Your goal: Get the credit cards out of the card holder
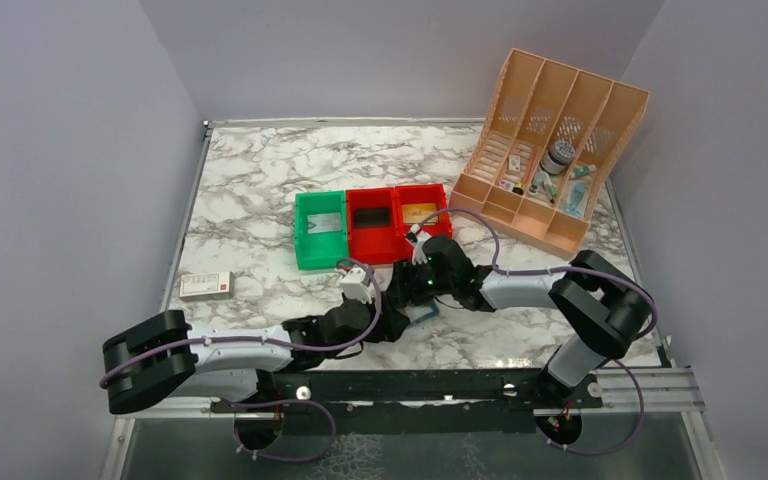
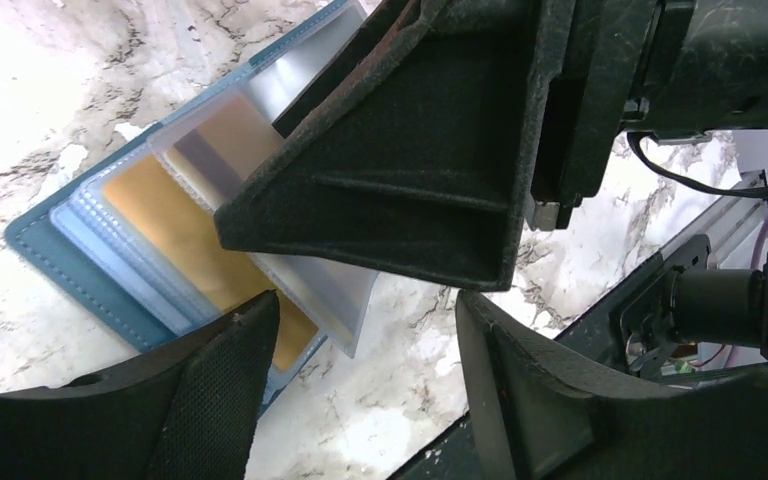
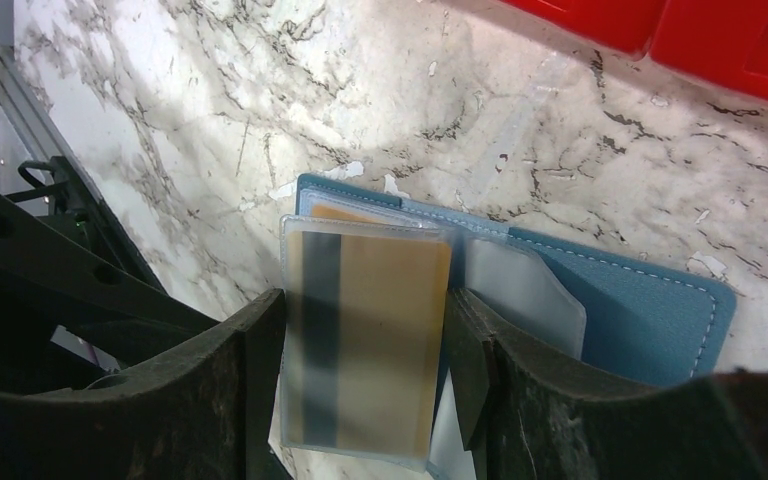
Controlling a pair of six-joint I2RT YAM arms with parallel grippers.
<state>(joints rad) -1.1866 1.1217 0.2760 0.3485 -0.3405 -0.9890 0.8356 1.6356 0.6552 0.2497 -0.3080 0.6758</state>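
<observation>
Two grippers meet over the card holder (image 1: 423,312), which lies open and flat on the marble counter (image 1: 250,180), near the middle of its near edge. Right gripper (image 3: 365,340): its fingers stand against both long edges of a clear sleeve (image 3: 305,420) raised from the holder. Inside the sleeve sits a tan-gold credit card (image 3: 385,300) with a dark stripe. Whether the fingers clamp the sleeve or merely flank it cannot be told. Left gripper (image 2: 362,330): released and spread wide, one finger (image 2: 210,400) overlapping a corner of the holder, nothing held. A second tan-gold card (image 2: 160,225) sits pocketed in the lower sleeves. One green bin (image 1: 320,228) and two red bins (image 1: 372,232) stand side by side toward the counter's centre. They are well apart from a white-and-red box (image 1: 206,285) near the left edge.
</observation>
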